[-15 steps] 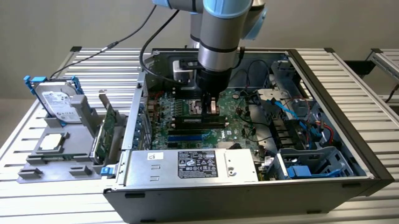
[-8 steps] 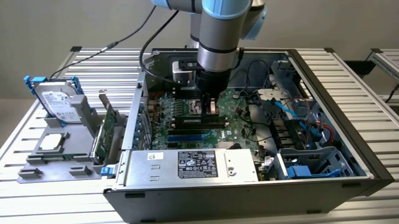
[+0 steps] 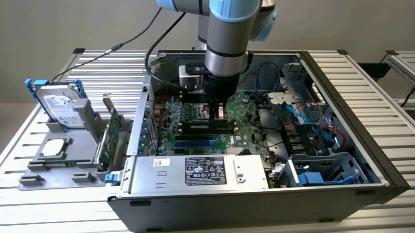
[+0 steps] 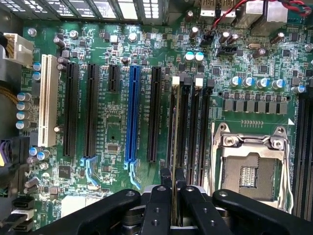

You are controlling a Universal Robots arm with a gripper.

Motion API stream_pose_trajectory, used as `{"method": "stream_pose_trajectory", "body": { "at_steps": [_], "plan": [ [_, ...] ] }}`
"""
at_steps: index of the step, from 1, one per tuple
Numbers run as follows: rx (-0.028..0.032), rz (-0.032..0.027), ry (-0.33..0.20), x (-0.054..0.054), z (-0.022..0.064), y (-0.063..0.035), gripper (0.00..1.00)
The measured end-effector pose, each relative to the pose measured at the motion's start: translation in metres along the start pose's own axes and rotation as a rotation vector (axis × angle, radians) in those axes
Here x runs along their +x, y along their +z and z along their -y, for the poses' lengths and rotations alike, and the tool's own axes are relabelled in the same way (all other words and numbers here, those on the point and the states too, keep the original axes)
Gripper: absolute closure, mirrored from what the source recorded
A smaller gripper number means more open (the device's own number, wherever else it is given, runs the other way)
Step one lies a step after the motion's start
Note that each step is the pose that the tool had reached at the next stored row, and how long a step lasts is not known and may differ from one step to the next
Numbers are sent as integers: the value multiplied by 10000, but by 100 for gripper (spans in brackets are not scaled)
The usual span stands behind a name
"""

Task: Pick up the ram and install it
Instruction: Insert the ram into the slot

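My gripper (image 4: 174, 190) is shut on the ram (image 4: 174, 127), a thin green stick seen edge-on between the two black fingers (image 4: 157, 203). The stick runs along the row of black memory slots (image 4: 194, 127), lined up with the slot nearest the long black expansion slot (image 4: 154, 115). Whether it touches that slot I cannot tell. In the exterior view the gripper (image 3: 218, 112) reaches down into the open computer case (image 3: 363, 121), just above the memory slots (image 3: 207, 127) on the green motherboard (image 3: 188, 109).
The CPU socket (image 4: 249, 169) lies beside the memory slots. A blue slot (image 4: 132, 115) and a white slot (image 4: 47, 100) sit further along. The power supply (image 3: 207, 172) fills the front left of the case. Outside, a grey holder (image 3: 58, 167) carries a green expansion card (image 3: 113, 133) and a hard drive (image 3: 61, 104).
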State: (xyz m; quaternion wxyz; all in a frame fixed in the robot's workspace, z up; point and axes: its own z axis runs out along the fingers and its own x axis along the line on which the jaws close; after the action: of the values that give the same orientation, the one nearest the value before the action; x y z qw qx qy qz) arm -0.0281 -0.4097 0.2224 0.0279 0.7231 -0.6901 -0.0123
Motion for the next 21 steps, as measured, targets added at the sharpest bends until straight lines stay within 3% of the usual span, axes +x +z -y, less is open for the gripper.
{"method": "stream_pose_trajectory", "body": {
  "at_steps": [13,21],
  "plan": [
    [3,-2,0,-1,-3,25,86],
    [46,-4,0,-1,-4,37,86]
  ]
}}
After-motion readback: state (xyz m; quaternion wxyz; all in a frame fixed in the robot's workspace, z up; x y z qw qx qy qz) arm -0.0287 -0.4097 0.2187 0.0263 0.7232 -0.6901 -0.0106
